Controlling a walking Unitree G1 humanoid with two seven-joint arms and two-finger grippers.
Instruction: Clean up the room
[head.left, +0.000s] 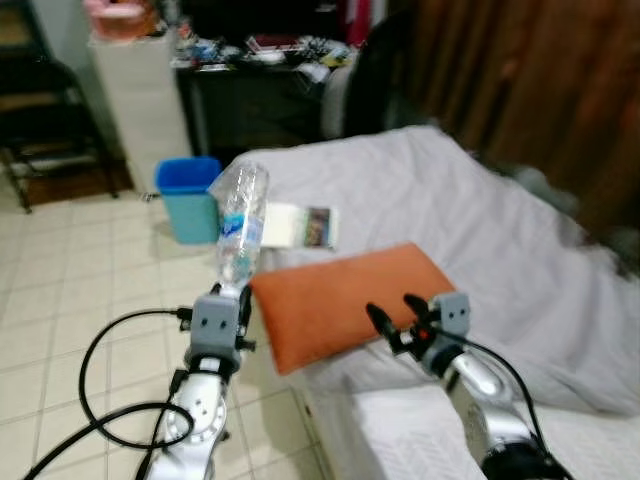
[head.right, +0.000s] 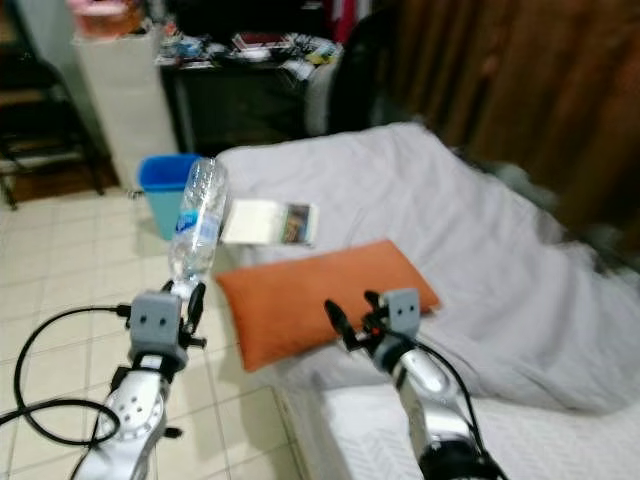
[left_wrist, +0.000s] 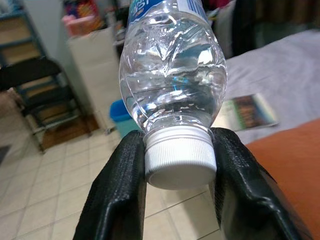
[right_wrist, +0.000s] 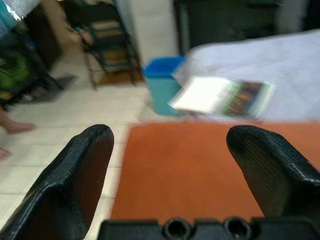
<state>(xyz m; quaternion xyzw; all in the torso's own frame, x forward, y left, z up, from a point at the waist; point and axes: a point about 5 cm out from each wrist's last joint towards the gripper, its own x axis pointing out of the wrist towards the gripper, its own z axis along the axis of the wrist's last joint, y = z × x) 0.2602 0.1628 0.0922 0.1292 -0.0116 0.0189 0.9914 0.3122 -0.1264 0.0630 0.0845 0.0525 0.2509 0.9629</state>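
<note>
A clear plastic bottle (head.left: 240, 225) with a blue label and white cap (left_wrist: 179, 159) stands neck-down in my left gripper (head.left: 236, 293), whose fingers (left_wrist: 119, 195) are shut on the cap, over the tiled floor beside the bed. My right gripper (head.left: 392, 314) hovers open over the near end of an orange pillow (head.left: 335, 300) on the grey bed. Its two fingers (right_wrist: 80, 170) are spread wide with nothing between them. A blue bin (head.left: 189, 198) stands on the floor beyond the bottle.
A booklet (head.left: 298, 226) lies on the grey bedsheet (head.left: 450, 220) past the pillow. A cluttered dark desk (head.left: 255, 85) and a white cabinet (head.left: 140, 95) stand at the back. A dark shelf rack (head.left: 45, 130) is at far left. A person's bare foot (right_wrist: 17, 127) rests on the tiles.
</note>
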